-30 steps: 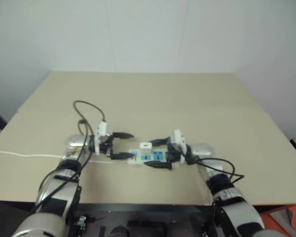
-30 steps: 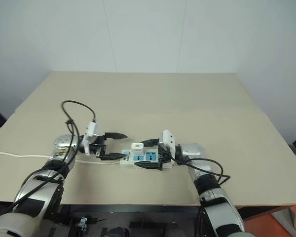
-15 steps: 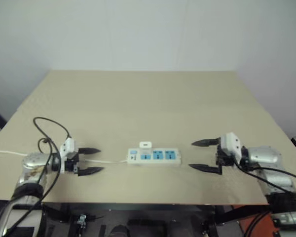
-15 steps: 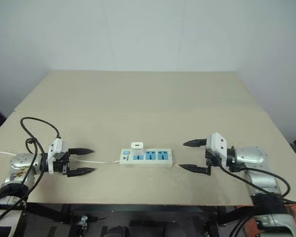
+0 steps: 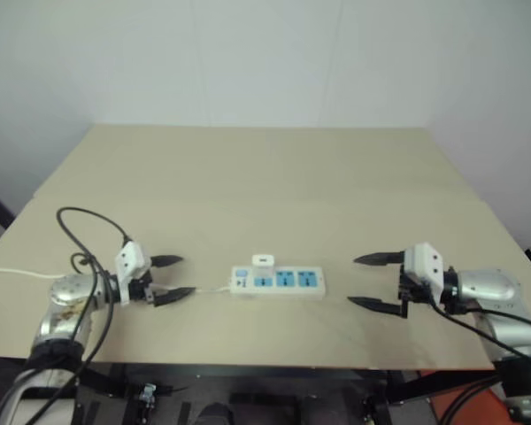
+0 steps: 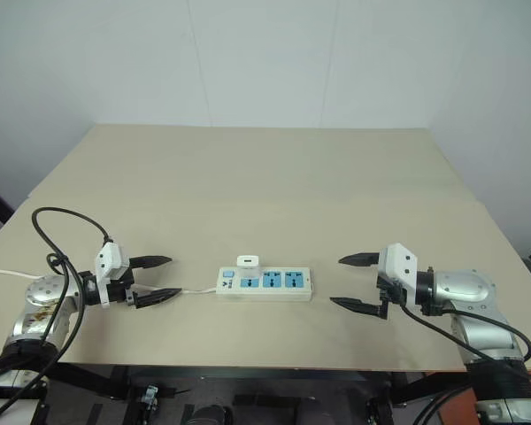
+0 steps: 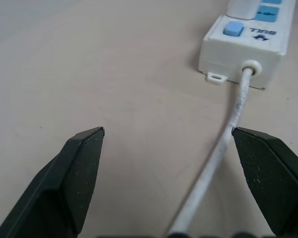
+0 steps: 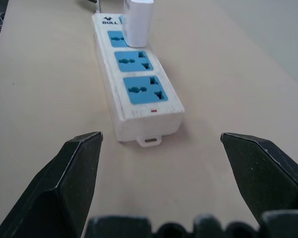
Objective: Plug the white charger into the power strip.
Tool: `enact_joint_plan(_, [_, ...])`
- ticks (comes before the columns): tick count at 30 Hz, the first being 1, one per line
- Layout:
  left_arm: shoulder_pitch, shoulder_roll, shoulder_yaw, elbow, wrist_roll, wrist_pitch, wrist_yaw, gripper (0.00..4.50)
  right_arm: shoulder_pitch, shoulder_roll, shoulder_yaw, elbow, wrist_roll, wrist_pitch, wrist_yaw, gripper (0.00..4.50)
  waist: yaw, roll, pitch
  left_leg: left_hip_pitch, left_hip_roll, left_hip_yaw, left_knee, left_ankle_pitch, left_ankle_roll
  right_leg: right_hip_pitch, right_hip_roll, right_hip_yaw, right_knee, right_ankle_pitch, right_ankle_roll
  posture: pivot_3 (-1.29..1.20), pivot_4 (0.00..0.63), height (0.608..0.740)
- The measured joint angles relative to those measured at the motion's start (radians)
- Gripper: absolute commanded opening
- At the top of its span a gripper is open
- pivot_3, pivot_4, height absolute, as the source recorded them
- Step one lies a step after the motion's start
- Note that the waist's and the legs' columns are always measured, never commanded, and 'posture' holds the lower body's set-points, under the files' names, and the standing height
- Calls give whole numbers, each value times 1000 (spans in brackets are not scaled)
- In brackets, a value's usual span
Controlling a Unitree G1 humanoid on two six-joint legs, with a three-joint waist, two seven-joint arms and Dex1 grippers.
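The power strip [image 5: 288, 282] lies near the table's front edge, its three blue sockets facing up. The white charger [image 5: 263, 262] stands upright in the socket nearest the switch end, also seen from the right wrist as the white charger [image 8: 138, 20]. My left gripper [image 5: 186, 275] hovers open to the left of the strip, with the thin white cord [image 7: 228, 144] running between its fingers. Off to the right of the strip my right gripper [image 5: 352, 281] is open, pointing at the strip's far end [image 8: 146, 119]. Neither gripper touches anything.
The beige table [image 5: 265, 177] stretches back to a white wall. The strip's cord [image 5: 9, 273] trails left off the table edge. A black cable [image 5: 88, 221] loops above my left wrist.
Both grippers have pulled away from the strip, the left one to the left and the right one to the right. The charger stays standing in the strip.
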Motion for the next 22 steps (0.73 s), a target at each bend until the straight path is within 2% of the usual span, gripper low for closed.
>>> enact_joint_plan(4, [2, -6, -2, -25, 2, 49, 17, 4471, 45, -15, -3, -67, 5, 12, -21, 4500, 0, 0, 0, 1, 0, 0, 0, 0, 0, 1, 0, 0, 0, -2, 4, 0, 150, 740])
enact_joint_plan(15, [-8, 30, -35, -53, 50, 153, 0, 4471, 99, -38, -45, -213, 48, 117, -91, 4500, 1, 0, 0, 0, 0, 0, 0, 0, 0, 0, 0, 0, 0, -3, 4, 0, 150, 740])
enact_joint_plan(22, [-38, 12, -31, -24, 38, 113, -24, 4471, 127, -15, -72, -232, 36, 110, -174, 4500, 2, 0, 0, 0, 0, 0, 0, 0, 0, 1, 0, 0, 0, -2, 4, 0, 150, 740])
